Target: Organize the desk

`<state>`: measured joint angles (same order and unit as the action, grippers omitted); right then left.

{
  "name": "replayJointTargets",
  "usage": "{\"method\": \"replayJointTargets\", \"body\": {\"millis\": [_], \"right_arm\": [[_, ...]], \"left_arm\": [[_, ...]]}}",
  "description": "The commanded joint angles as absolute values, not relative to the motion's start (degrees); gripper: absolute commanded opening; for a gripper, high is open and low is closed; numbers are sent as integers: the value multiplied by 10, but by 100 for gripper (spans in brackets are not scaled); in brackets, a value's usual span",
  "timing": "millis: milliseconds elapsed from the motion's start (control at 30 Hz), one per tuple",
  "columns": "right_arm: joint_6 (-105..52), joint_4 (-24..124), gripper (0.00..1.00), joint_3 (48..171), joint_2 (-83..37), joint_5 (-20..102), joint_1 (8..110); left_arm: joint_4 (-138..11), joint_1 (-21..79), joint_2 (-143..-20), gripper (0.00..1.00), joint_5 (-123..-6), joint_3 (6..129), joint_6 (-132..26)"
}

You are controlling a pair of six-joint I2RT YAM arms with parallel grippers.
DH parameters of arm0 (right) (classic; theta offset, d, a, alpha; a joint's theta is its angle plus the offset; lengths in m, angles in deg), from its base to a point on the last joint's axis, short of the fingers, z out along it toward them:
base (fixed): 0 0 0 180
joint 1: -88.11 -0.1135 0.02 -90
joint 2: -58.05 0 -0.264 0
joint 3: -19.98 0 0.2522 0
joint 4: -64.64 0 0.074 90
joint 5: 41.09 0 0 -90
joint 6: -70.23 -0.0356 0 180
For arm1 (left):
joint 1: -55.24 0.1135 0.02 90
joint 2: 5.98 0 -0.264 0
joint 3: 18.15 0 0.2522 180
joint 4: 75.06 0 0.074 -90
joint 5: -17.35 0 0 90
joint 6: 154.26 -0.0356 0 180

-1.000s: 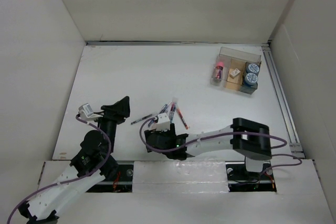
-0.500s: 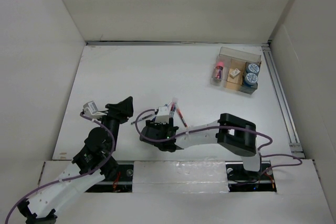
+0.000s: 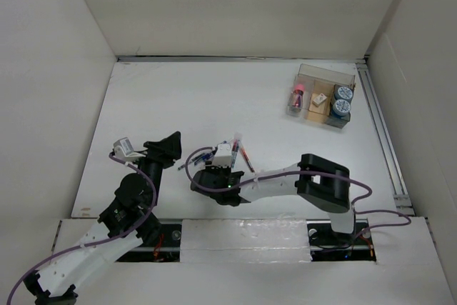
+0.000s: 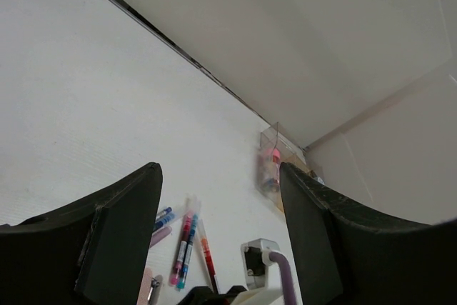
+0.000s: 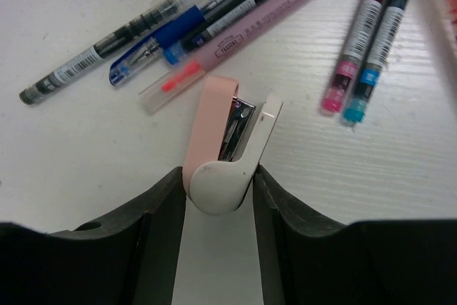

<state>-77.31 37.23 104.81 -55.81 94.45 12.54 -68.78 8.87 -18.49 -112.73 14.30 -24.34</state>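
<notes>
The desk is a large white tabletop. A pink and white stapler lies on it beside several pens and two markers. My right gripper is shut on the stapler's rounded end, with a finger pressed on each side. In the top view the right gripper sits low at the near middle and hides the stapler, with the pens just beyond it. My left gripper is open and empty, held above the desk to the left of the pens; it also shows in the left wrist view.
A small clear compartmented tray stands at the back right, holding a pink bottle, small wooden blocks and two blue-grey round items. White wall panels enclose the desk. A metal rail runs along the right edge.
My right gripper has moved a little forward, onto the stapler by the pens. The left gripper has shifted slightly and stays open.
</notes>
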Motion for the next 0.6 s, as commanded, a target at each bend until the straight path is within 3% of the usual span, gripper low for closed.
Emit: {"method": "replayJointTargets", "body": {"millis": [0,367,567], "right_arm": [[-805,348,38,1016,-490,972,102],[-832,302,37,940,-296,1030,107],[-731,371,36,911,-220,979,272]], "left_arm": [[-712,90,-180,63,-1122,156,-251],[-721,90,-193,63,-1117,155,-251],[-723,90,-198,63,-1112,156,-253]]}}
